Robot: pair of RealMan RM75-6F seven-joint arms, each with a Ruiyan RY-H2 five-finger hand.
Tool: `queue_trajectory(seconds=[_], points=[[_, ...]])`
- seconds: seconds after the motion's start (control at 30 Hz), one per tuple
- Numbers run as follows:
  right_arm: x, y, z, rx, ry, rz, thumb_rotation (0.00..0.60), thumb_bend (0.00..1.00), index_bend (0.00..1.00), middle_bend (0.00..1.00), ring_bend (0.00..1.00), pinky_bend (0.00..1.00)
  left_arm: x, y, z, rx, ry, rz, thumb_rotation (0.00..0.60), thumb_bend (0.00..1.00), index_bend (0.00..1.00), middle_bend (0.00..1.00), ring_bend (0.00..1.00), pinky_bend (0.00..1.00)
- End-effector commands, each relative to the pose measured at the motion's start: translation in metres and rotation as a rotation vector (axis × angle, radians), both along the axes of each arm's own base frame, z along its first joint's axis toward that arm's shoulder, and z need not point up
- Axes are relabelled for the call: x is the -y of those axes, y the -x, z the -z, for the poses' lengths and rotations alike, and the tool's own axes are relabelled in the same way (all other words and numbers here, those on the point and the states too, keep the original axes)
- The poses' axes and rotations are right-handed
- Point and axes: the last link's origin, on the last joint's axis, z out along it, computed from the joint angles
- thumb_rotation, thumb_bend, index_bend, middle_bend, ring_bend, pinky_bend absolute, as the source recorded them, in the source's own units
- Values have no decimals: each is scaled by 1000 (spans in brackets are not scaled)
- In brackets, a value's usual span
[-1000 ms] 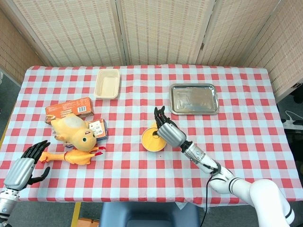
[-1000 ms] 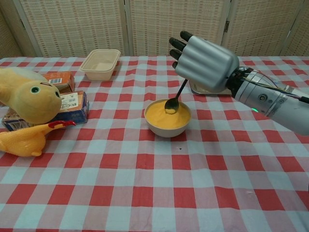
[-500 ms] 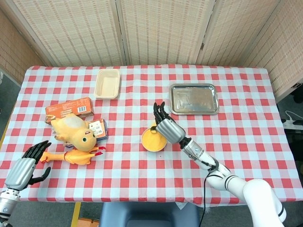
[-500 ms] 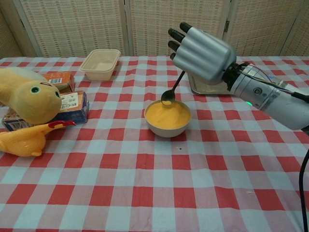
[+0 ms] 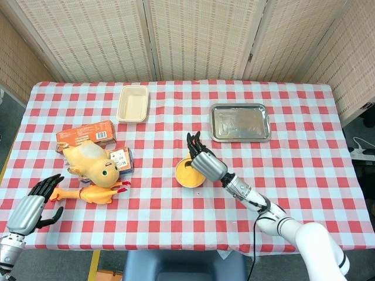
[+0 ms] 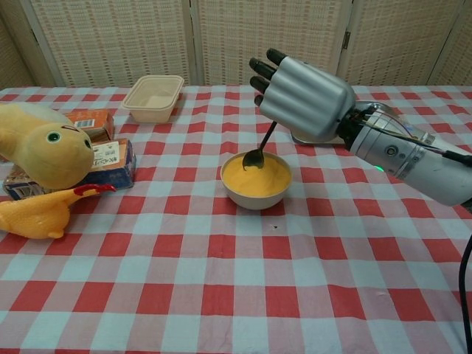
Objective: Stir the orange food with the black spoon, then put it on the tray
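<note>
A white bowl of orange food stands mid-table, also seen as the bowl in the head view. My right hand hovers over its far side and holds the black spoon by the handle, its tip resting in the orange food. The right hand covers most of the spoon in the head view. The steel tray lies behind and to the right, bare. My left hand rests open near the table's front left edge, holding nothing.
A yellow plush duck and rubber chicken lie at the left, with an orange box and a blue packet. A beige container sits at the back.
My right hand has shifted slightly left over the bowl, carrying the spoon tip across the orange food. The left hand has stayed put.
</note>
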Motion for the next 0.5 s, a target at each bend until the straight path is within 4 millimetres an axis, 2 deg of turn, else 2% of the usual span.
queue_trajectory(seconds=[0.03, 0.27, 0.5], points=[[-7, 2, -3, 6, -17, -19, 600, 368, 990, 305, 127, 264, 0, -1, 0, 0, 2, 1, 600, 447, 0, 0, 0, 90], [-24, -2, -4, 35, -64, -49, 600, 369, 995, 305, 127, 264, 2, -3, 1, -3, 2, 11, 600, 447, 0, 0, 0, 90], [-21, -8, -10, 6, -23, -81, 600, 369, 1000, 305, 127, 268, 3, -4, 0, 0, 0, 15, 600, 447, 0, 0, 0, 90]])
